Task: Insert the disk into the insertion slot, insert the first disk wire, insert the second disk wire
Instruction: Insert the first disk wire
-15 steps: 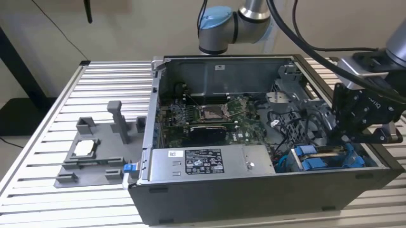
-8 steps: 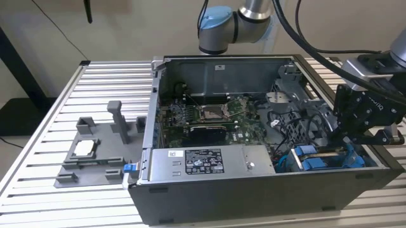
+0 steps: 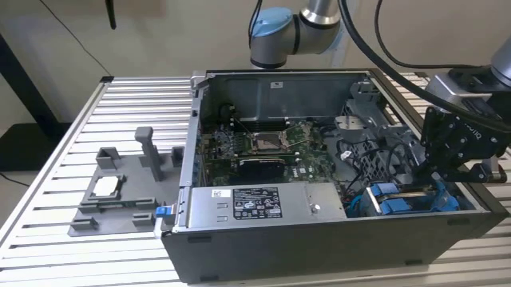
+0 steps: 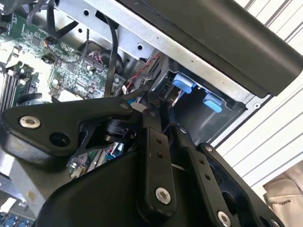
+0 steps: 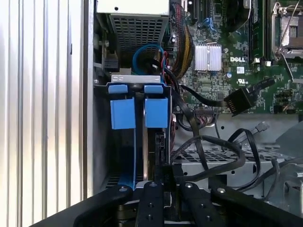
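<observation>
Disk [image 5: 124, 113] seated in slot [image 5: 100, 142]. Pincer [image 5: 163, 174] tips together, apparently clamped on black plug [image 5: 160, 142] beside disk. Step, by judgement: first wire. Requires plug held square, straight push.

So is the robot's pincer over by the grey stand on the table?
No, the pincer is over the open computer case, by the blue-fitted insertion slot, well apart from the grey stand.
</observation>
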Tool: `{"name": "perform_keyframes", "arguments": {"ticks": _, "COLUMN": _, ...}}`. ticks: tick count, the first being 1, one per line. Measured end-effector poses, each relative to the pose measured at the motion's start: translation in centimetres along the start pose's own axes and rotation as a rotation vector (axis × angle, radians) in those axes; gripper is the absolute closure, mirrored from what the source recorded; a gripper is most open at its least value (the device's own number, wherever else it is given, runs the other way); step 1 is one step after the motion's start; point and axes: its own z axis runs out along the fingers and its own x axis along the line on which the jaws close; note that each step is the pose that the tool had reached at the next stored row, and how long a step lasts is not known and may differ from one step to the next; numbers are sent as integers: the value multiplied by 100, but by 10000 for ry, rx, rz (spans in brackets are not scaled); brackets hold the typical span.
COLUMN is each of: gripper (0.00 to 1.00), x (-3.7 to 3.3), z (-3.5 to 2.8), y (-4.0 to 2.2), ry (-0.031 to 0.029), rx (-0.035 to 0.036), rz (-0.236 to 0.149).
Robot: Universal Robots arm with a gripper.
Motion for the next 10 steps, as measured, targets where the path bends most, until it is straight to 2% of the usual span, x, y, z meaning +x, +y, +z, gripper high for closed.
{"name": "perform_keyframes", "arguments": {"ticks": 2, "gripper": 81, "x": 0, "z": 2, "y": -15, "ry": -5, "rx": -33, "rz": 17}}
{"name": "perform_keyframes", "arguments": {"ticks": 7, "gripper": 81, "x": 0, "z": 1, "y": -37, "ry": 1, "rx": -210, "rz": 28}}
{"name": "perform_keyframes", "arguments": {"ticks": 10, "gripper": 81, "x": 1, "z": 0, "y": -42, "ry": -5, "rx": -221, "rz": 17}}
